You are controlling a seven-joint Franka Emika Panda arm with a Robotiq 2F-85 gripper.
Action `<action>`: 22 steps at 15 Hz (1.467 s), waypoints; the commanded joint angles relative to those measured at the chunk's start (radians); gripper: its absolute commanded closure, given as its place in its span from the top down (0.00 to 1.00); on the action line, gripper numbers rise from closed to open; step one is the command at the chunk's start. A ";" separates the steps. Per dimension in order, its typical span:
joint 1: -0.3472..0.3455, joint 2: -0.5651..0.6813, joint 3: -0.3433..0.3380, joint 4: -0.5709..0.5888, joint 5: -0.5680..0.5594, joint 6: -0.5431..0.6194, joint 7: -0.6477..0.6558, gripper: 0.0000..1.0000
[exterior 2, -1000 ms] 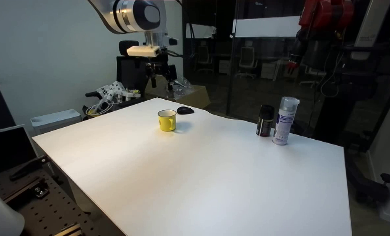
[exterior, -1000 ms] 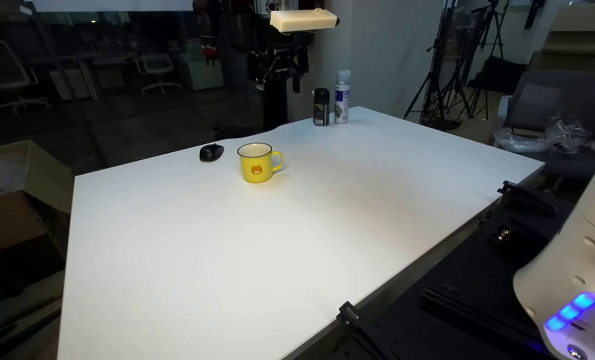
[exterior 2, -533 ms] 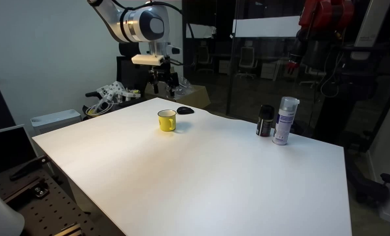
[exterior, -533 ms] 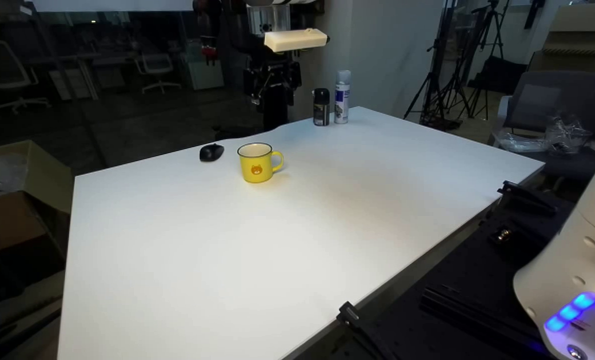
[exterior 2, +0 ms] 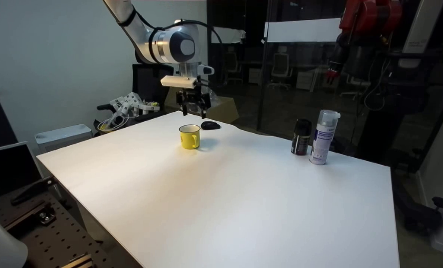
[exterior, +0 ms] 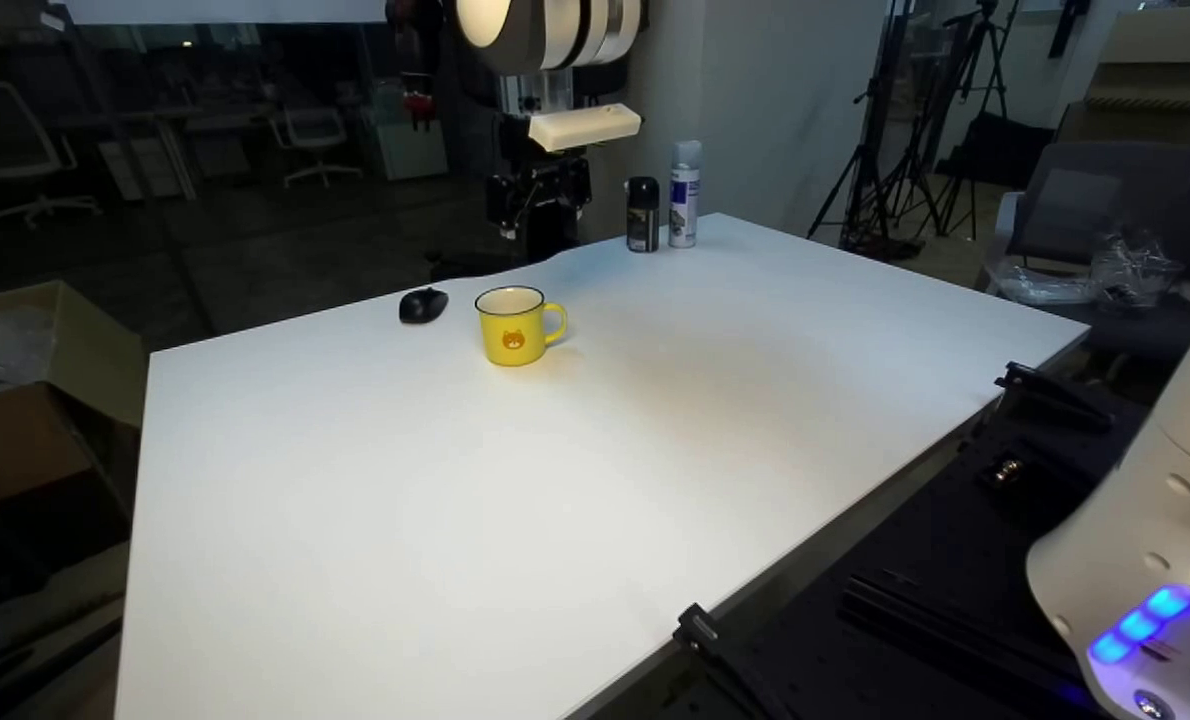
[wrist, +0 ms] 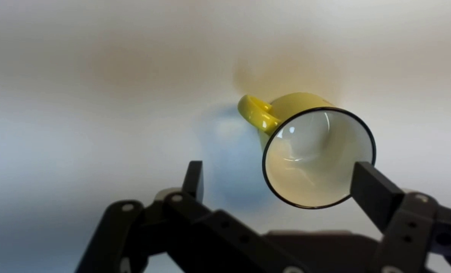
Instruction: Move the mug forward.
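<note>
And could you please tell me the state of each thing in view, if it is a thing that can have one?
Mug: upright on the table, no contents seen
Jaws: open, holding nothing
Computer mouse: lying flat
Dark can: upright
White spray can: upright, cap on
Cardboard box: open
Base lights: lit blue
Screen: dark, perhaps off

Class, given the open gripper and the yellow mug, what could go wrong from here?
In the wrist view, one finger overlaps the yellow mug, so the open gripper might strike it if lowered straight down. The handle juts out on the side of the other finger, so closing could twist the mug. In both exterior views, the black computer mouse lies near the mug; moving the mug forward might bump it.
</note>
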 commanded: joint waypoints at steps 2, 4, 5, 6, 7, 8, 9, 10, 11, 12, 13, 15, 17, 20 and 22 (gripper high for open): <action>0.010 0.007 -0.010 0.011 0.007 -0.002 -0.006 1.00; 0.001 0.049 -0.003 0.052 0.028 -0.015 -0.014 1.00; -0.002 0.075 -0.004 0.075 0.031 -0.022 -0.019 1.00; -0.007 0.093 -0.001 0.087 0.034 -0.016 -0.031 1.00; -0.008 0.109 -0.002 0.097 0.033 -0.014 -0.035 1.00; -0.011 0.130 0.000 0.115 0.036 -0.015 -0.046 1.00; -0.013 0.148 0.000 0.130 0.035 -0.017 -0.054 1.00; -0.013 0.172 -0.002 0.151 0.033 -0.021 -0.060 1.00; -0.011 0.194 -0.005 0.173 0.030 -0.030 -0.061 1.00; -0.010 0.214 -0.006 0.195 0.029 -0.038 -0.060 1.00; -0.005 0.238 -0.011 0.223 0.025 -0.045 -0.054 1.00; 0.002 0.279 -0.017 0.273 0.018 -0.058 -0.048 1.00; 0.005 0.313 -0.019 0.319 0.017 -0.081 -0.047 1.00; 0.010 0.356 -0.021 0.381 0.015 -0.117 -0.047 1.00; 0.011 0.375 -0.020 0.411 0.020 -0.134 -0.043 0.74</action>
